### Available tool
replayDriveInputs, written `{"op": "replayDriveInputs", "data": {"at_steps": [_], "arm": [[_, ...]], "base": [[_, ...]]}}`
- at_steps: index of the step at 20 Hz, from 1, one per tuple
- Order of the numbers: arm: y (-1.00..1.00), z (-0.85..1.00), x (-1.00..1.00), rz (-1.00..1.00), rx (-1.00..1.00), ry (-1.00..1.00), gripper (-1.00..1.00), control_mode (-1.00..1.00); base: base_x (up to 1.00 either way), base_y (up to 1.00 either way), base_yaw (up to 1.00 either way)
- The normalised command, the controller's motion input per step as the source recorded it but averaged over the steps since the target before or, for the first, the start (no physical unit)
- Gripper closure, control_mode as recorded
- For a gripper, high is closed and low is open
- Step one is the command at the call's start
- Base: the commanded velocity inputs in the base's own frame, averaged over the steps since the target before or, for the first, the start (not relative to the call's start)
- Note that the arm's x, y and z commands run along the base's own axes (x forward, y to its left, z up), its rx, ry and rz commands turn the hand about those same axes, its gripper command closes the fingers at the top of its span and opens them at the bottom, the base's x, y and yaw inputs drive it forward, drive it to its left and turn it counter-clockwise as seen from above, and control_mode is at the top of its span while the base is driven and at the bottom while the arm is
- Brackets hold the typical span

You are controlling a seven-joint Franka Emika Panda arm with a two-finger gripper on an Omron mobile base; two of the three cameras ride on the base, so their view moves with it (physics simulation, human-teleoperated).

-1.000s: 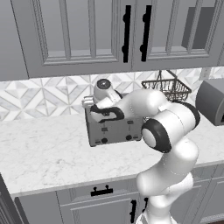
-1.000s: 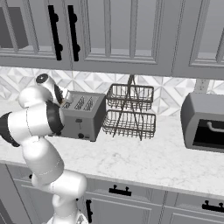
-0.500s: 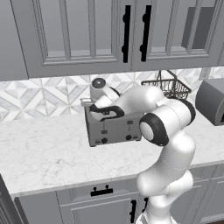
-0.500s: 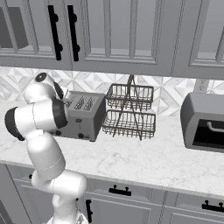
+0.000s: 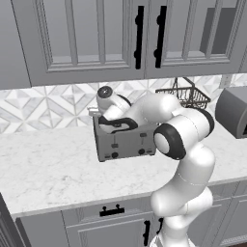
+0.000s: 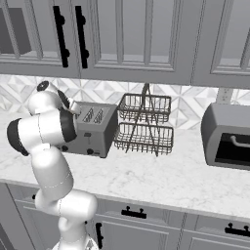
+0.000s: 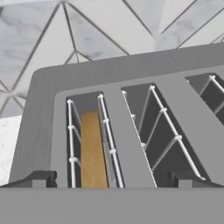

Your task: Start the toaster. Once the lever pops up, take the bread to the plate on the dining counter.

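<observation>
The grey toaster (image 5: 126,143) stands on the white marble worktop (image 5: 53,169) against the tiled wall, also seen in the right base view as the toaster (image 6: 95,131). In the hand view I look down on the toaster's top (image 7: 131,72). The tan bread (image 7: 92,151) sits deep in the left slot; the slot beside it holds only wire guides. My gripper (image 7: 112,180) hovers open just above the toaster's top, its fingertips (image 7: 40,178) spread wide on either side of these two slots. The plate and the dining counter are out of view.
A two-tier wire basket rack (image 6: 145,125) stands right of the toaster. Farther right is a grey toaster oven (image 6: 227,137). Grey upper cabinets (image 5: 96,38) hang above the hand. The worktop edge and drawer fronts (image 5: 111,212) run below.
The hand has shifted slightly left over the toaster's top and the elbow has swung up and right. The jaws stay wide open. The toaster has not moved.
</observation>
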Motion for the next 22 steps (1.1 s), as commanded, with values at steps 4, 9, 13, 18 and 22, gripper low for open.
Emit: {"op": "replayDriveInputs", "data": {"at_steps": [4, 9, 13, 18, 22], "arm": [[0.38, 0.0, 0.0, -0.06, 0.0, -0.02, -1.0, -1.0], [0.35, -0.05, 0.0, -0.04, 0.0, -0.03, 1.0, -1.0], [0.29, -0.17, 0.0, -0.02, 0.0, -0.02, 1.0, -1.0], [0.23, -0.17, -0.03, -0.01, 0.0, -0.04, 1.0, -1.0], [0.41, -0.06, 0.0, 0.0, 0.0, -0.04, 1.0, -1.0]], "base": [[0.0, 0.0, 0.0], [0.0, 0.0, 0.0], [0.0, 0.0, 0.0], [0.0, 0.0, 0.0], [0.0, 0.0, 0.0]]}}
